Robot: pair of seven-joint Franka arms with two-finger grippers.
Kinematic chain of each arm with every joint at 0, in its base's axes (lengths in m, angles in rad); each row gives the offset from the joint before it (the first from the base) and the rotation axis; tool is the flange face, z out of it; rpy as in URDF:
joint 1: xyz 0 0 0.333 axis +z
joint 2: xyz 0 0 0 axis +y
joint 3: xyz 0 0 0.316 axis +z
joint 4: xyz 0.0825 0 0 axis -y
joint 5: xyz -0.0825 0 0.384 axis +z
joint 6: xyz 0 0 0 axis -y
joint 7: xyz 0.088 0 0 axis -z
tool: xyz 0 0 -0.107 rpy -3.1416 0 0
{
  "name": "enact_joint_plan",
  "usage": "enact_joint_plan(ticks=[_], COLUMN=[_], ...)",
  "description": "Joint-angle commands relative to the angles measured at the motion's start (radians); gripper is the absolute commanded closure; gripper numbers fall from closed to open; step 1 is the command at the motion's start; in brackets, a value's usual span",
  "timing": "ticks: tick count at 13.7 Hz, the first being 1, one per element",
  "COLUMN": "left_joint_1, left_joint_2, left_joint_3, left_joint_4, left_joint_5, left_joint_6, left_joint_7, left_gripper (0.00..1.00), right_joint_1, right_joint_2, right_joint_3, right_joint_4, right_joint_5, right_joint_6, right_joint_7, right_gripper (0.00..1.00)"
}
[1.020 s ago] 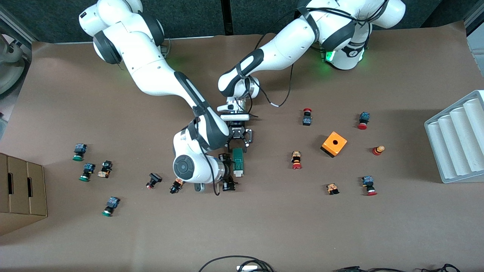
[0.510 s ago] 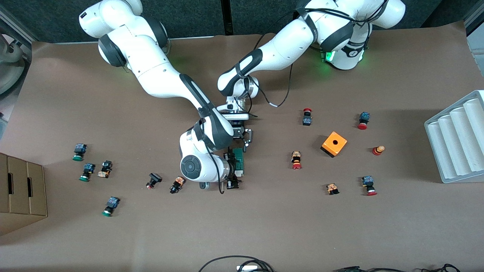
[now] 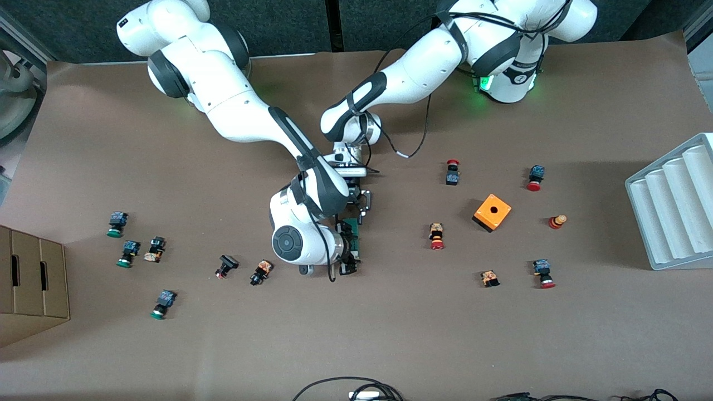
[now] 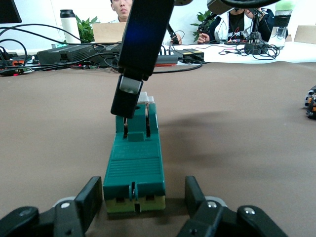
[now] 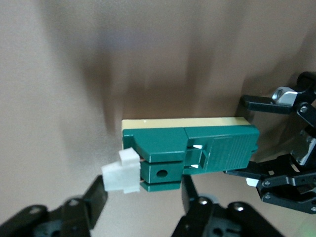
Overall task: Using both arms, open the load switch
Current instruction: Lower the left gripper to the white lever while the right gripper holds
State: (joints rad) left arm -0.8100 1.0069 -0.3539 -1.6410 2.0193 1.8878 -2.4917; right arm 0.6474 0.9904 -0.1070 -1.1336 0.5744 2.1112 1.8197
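The load switch (image 3: 353,234), a slim dark-green bar with a white block (image 5: 121,175) at one end, lies flat mid-table. Its white end is the one nearer to the front camera. My left gripper (image 4: 143,190) is down at the other end, fingers open at the switch's (image 4: 134,168) two sides; the right arm's wrist largely hides it (image 3: 359,207) in the front view. My right gripper (image 5: 145,195) straddles the white block end of the switch (image 5: 197,143), open with gaps on both sides. One of its fingers (image 4: 126,101) stands at the switch's raised end.
An orange cube (image 3: 492,212) and several red-capped push buttons (image 3: 436,235) lie toward the left arm's end. Green-capped buttons (image 3: 129,253) and a cardboard box (image 3: 30,284) are toward the right arm's end. A white ridged tray (image 3: 674,206) sits at the table edge.
The right arm has shifted over the switch, and its gripper has narrowed around the white end. The left gripper's fingers have stayed open around the switch's other end.
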Motion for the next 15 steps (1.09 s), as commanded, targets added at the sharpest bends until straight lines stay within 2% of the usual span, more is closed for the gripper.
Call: enact_joint_plan(ticks=[1,4,5,7,8,15], left_joint_1=[-0.015,-0.015,-0.015,-0.015,-0.015,-0.015], left_joint_2=[0.042,0.041,0.041,0.041,0.042,0.041], left_joint_3=[0.009,0.009,0.009,0.009,0.009,0.009], left_joint_4=[0.021,0.021,0.021,0.021,0.021,0.021], left_joint_5=[0.01,0.01,0.01,0.01,0.01,0.01], left_joint_6=[0.002,0.002,0.002,0.002,0.002,0.002], left_joint_7=[-0.016,-0.015,-0.015,-0.015,-0.015,-0.015], left_gripper=[0.23,0.23,0.23,0.23,0.23,0.23], right_joint_1=[0.005,0.005,0.005,0.005,0.005,0.003], right_joint_2=[0.027,0.022,0.022,0.019,0.016,-0.001], right_joint_3=[-0.011,-0.013,-0.013,-0.013,-0.013,-0.013], right_joint_4=[0.043,0.041,0.041,0.041,0.041,0.031], right_joint_5=[0.035,0.03,0.028,0.027,0.027,0.012], right_joint_6=[-0.022,-0.043,-0.045,-0.056,-0.057,-0.08], right_joint_7=[0.009,0.007,0.007,0.004,0.003,-0.003], right_gripper=[0.39,0.41,0.49,0.52,0.58,0.62])
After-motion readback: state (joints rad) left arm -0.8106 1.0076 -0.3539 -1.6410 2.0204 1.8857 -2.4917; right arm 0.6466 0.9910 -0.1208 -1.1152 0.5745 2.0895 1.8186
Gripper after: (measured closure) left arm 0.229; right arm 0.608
